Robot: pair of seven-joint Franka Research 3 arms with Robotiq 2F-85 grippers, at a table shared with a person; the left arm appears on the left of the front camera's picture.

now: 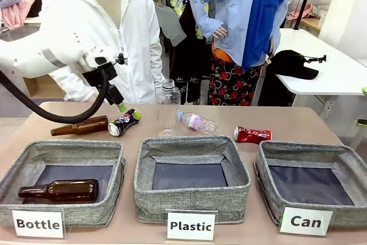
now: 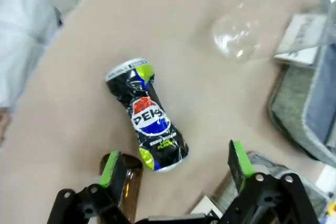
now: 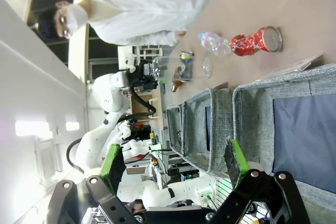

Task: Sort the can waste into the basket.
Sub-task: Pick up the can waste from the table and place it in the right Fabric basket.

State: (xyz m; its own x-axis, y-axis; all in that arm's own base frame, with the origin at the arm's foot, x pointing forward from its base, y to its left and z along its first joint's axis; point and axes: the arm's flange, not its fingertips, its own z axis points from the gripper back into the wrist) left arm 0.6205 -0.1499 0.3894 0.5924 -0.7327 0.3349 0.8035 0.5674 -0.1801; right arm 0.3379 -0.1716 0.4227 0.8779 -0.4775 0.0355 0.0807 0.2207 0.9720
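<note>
Landmark: Can basket [image 1: 268, 183], grey woven cloth, nothing in it.
Dark can [image 1: 124, 122]: lies on its side on the table, well to the left of the Can basket and farther back.
Red can [image 1: 252, 135]: lies on its side, just behind the Can basket's far left corner.
Left gripper [image 1: 117, 101]: fingers spread, nothing between them, poised above the dark can.
Right gripper [image 3: 174, 160]: fingers spread and empty, held off to the side of the Can basket.
Handling, judged: both cans look like thin crushed metal, so light, easily dented further, with a slick printed skin.
Hold, judged: the dark can pinches in at its middle, and pads across that waist should seat better than on the rounder ends.
Hazard, judged: brown bottle [image 2: 122, 186], on the side of the dark can away from the Can basket, has its base under one finger and could be nudged.
</note>
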